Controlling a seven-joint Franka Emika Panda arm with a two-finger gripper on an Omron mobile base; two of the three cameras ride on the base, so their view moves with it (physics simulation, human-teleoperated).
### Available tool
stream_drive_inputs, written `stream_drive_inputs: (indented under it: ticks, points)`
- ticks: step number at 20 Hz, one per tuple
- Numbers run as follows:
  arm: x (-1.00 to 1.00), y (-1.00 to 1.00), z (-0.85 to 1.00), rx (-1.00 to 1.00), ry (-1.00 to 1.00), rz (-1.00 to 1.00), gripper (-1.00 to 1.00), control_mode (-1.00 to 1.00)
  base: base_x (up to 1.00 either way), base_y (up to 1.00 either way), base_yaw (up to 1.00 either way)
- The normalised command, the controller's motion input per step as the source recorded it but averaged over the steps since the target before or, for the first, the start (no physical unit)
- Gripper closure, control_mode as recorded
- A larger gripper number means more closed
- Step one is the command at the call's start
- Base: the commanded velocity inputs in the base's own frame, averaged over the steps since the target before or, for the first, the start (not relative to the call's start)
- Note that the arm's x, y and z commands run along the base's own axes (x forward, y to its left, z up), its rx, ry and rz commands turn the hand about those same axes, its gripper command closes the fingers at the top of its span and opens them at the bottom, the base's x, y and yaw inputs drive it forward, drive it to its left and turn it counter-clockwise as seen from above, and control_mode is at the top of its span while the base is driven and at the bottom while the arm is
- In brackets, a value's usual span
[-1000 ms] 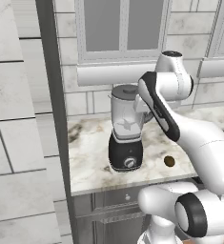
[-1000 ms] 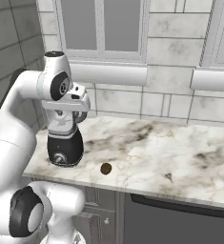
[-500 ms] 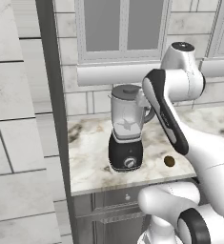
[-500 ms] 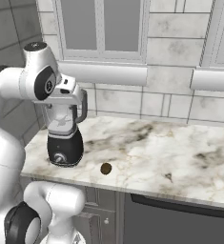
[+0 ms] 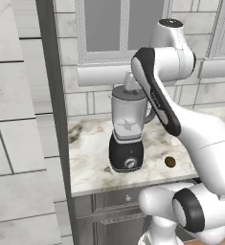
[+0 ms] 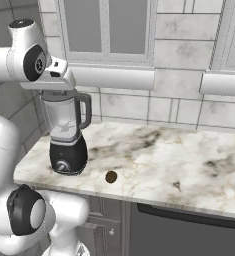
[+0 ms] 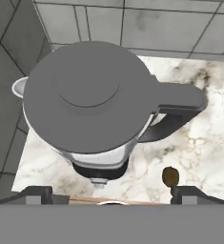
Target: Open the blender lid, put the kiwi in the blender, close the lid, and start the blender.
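The blender [image 5: 128,128] stands on the counter's left end, its clear jar [image 6: 63,118] on a black base [image 6: 68,156] with a silver knob [image 5: 129,163]. The dark grey blender lid [image 7: 87,94] sits on the jar's mouth, and the handle [image 7: 176,110] points right in the hand view. My gripper [image 7: 111,195] hovers in front of the lid [image 6: 59,93] and a little higher, open, its fingertips [image 7: 35,193] wide apart with nothing between them. The kiwi [image 5: 170,161] lies on the counter right of the base, also seen as a small brown oval [image 6: 111,176] [image 7: 170,176].
The marble counter [image 6: 174,160] runs on to the right of the blender. A grey wall panel [image 5: 23,119] closes off the left side, and a tiled wall with windows [image 6: 109,30] stands behind. The counter's front edge [image 5: 133,184] lies just before the base.
The hand has lifted from beside the jar's top to in front of the lid and a little higher, and the arm's elbow has risen. Blender and kiwi have not moved.
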Motion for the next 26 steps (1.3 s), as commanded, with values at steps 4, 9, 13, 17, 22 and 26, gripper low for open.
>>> stream_drive_inputs:
  ticks: [4,9,13,17,22,26]
  points:
    - [0.09,0.06,0.00,0.00,0.06,0.00,-1.00,-1.00,0.00,0.00,0.00]
    - [0.29,0.43,-0.15,-0.04,0.03,-0.02,-1.00,-1.00,0.00,0.00,0.00]
    - [0.40,0.16,-0.11,0.00,0.00,0.00,-1.00,-1.00,0.00,0.00,0.00]
    - [0.18,-0.01,-0.03,0.00,0.00,0.00,-1.00,-1.00,0.00,0.00,0.00]
    - [0.07,-0.16,0.00,0.00,0.00,0.00,-1.00,-1.00,0.00,0.00,0.00]
    - [0.18,-0.03,-0.16,0.00,0.01,0.00,-1.00,-1.00,0.00,0.00,0.00]
